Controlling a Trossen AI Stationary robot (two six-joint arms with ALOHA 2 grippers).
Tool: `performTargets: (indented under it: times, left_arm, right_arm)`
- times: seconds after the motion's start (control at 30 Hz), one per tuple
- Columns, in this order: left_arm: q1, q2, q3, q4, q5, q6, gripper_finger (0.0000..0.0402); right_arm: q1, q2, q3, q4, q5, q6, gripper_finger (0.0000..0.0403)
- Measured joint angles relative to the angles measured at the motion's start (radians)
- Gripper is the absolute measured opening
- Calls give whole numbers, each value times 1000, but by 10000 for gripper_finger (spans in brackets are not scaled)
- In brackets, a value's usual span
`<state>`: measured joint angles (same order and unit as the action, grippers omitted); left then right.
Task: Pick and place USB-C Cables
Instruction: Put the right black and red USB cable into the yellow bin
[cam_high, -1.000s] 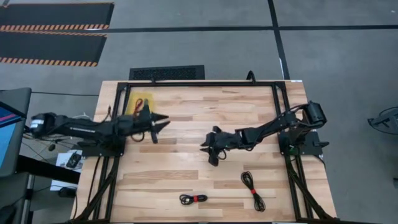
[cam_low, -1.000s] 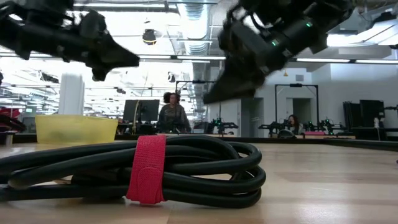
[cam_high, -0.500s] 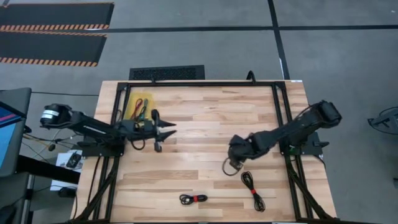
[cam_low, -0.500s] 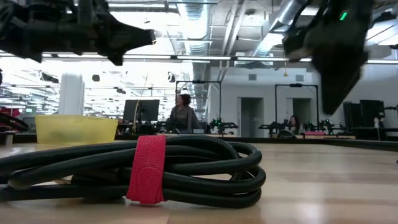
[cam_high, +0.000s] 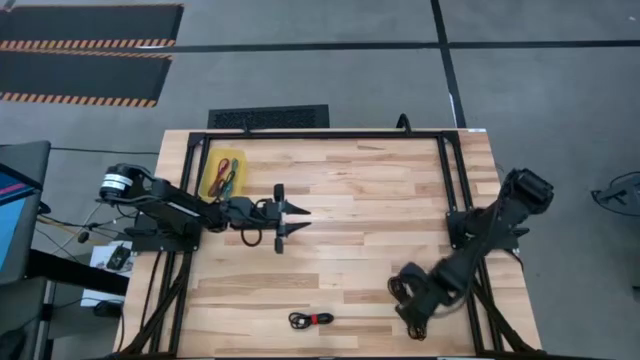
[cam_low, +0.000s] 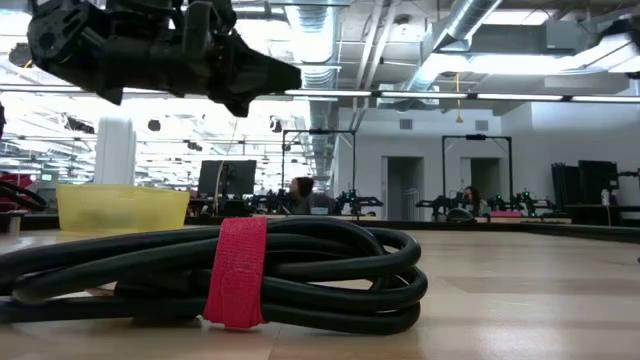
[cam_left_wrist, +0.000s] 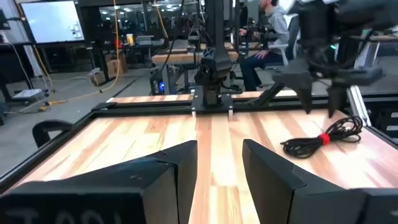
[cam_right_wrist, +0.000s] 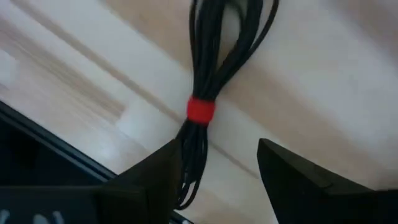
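Your right hand (cam_high: 408, 312) sat at the lower right of the high view, low over the wooden surface (cam_high: 350, 190), and its fingers (cam_right_wrist: 298, 180) stood apart with nothing clamped between them. You had them straddling the red-tied black cable (cam_right_wrist: 208, 93), whose red tie (cam_right_wrist: 200, 110) lay just ahead of the gap in the right wrist view; one finger sat right beside the strands, but contact could not be told. Your left hand (cam_high: 298, 209) hovered above the surface at the centre left of the high view, pointing toward the middle, with its fingers (cam_left_wrist: 180, 163) partly parted and holding nothing. At the upper left of the surface you had a yellow bin (cam_high: 222, 172) with red and green shapes inside, too small to tell apart. Near the bottom centre of the high view lay the second red-tied black cable (cam_high: 311, 320), well apart from both hands; in the low view it filled the foreground, bundled flat.
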<state>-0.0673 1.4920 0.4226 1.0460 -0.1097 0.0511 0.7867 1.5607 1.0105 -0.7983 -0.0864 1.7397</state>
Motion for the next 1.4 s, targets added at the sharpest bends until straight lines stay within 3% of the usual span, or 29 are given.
performTargets:
  times: [0.17,0.4,0.67,0.83,0.93,1.13,1.27,1.4]
  left_arm:
    - [1,-7,9,-11,22,8,128]
    - [0,5,30,-8,35,8,194]
    - [0,64,40,-12,33,8,226]
    - [0,65,39,-11,19,3,226]
    - [0,65,39,2,27,-23,226]
    - [-1,65,41,5,60,-45,226]
    - [-1,65,41,4,79,-52,226]
    - [-12,65,41,3,85,-55,226]
  right_arm:
    - [59,79,-1,119,-42,42,232]
    - [7,141,0,165,-80,-47,198]
    - [-49,213,0,184,-225,-167,97]
    - [-83,214,1,185,-224,-249,35]
    - [-119,173,-1,187,-87,-314,13]
    - [-245,62,-1,250,323,-524,17]
    - [-354,42,-1,478,526,-793,18]
    - [-442,80,-1,818,573,-1075,12]
